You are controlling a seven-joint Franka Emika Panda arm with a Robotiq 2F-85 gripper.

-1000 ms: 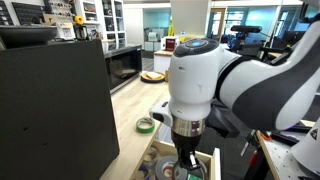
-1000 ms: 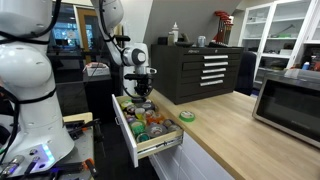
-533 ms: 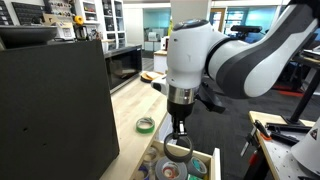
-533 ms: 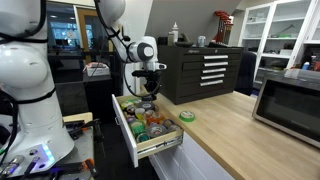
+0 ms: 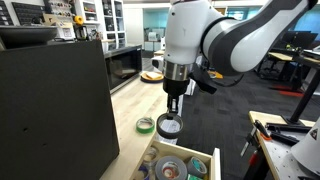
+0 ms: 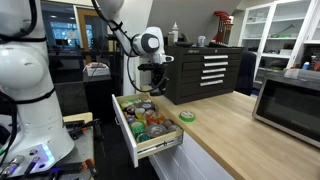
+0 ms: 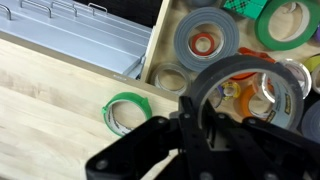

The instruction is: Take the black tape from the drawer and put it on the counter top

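Wrist view showed fingers [image 7: 189, 128] clamped on the black tape [image 7: 243, 66], hole facing the camera, lower right; arm [image 5: 190, 40] pointed straight down.

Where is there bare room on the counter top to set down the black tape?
The counter top is bare between the green tape roll and the microwave, room enough for the black tape in the gripper. The drawer is crowded with rolls.

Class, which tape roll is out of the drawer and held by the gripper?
The black tape, clamped in the gripper above the drawer; the green roll lies on the counter top.
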